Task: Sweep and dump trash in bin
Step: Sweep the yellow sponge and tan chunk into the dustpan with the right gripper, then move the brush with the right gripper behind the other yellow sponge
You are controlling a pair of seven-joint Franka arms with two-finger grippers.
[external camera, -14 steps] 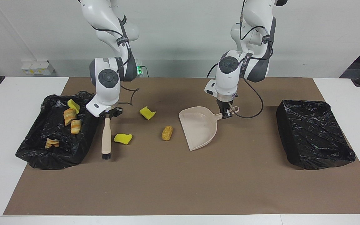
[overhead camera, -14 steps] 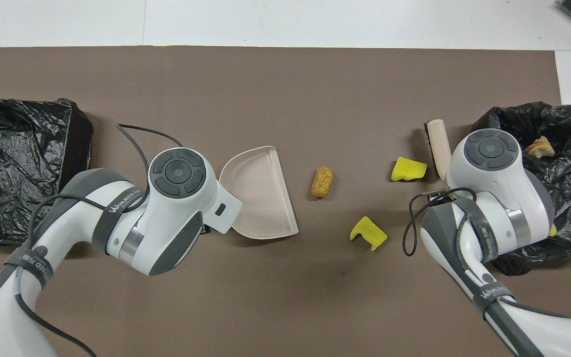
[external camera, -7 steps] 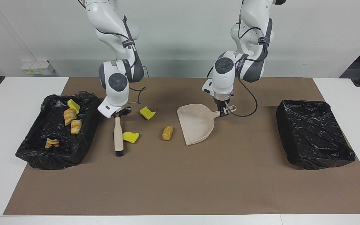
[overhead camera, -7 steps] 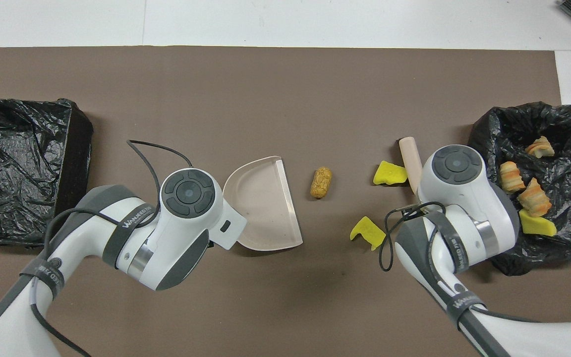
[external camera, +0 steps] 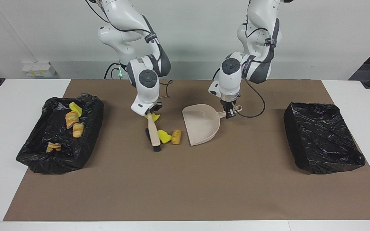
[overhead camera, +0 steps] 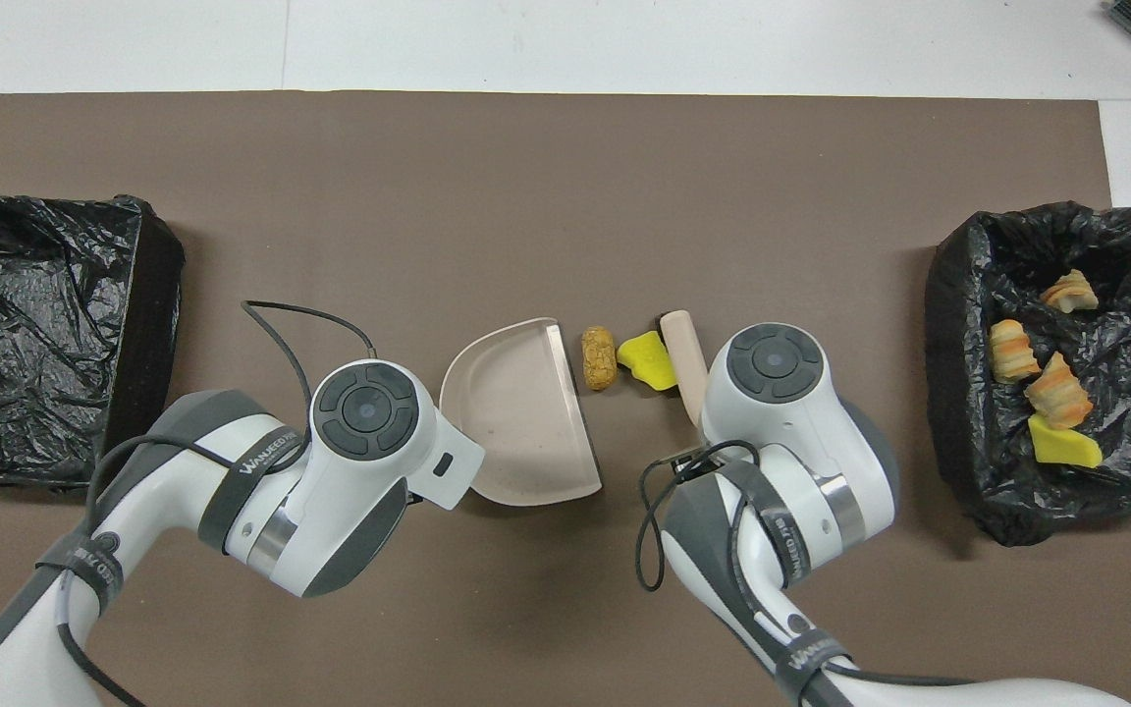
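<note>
The trash, a spongy yellow chunk (external camera: 163,136) and ridged pastry lump (external camera: 176,137) beside the dustpan (external camera: 202,128) mouth on the desk, looks light and better swept than pinched, with the right tool (external camera: 150,113) clamped on the brush (external camera: 154,134) and the left tool (external camera: 229,113) clamped on the dustpan handle.

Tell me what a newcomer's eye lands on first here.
Mid-mat, the right gripper holds a brush against a yellow chunk and a golden-brown lump, just short of the beige dustpan that the left gripper grips by its handle. Next, the black-lined bin at the right arm's end, already holding trash.
</note>
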